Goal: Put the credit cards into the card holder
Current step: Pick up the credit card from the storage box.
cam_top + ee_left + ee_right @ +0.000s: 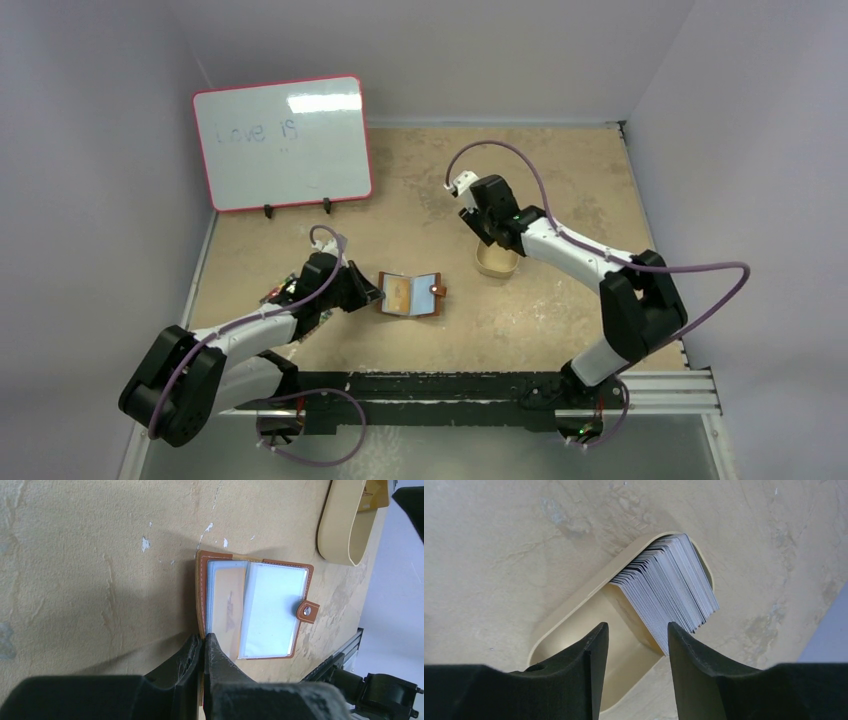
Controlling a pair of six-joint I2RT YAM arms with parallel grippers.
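Note:
The card holder (412, 294) lies open on the table, its snap tab to the right. My left gripper (204, 639) is shut on the near edge of the card holder's (255, 607) left brown cover. A tan card (227, 605) sits in the left clear sleeve; the right sleeve looks pale and blank. The credit cards (669, 587) stand as a fanned stack of several pale cards at one end of the tan oval tin (574, 630). My right gripper (637, 627) hangs open just above the tin, with nothing between its fingers and the stack's near corner close to the right finger.
The tan tin (497, 262) stands to the right of the card holder. A whiteboard (283, 140) with a red rim is propped at the back left. A black rail (500, 385) runs along the near table edge. Walls close in the sides.

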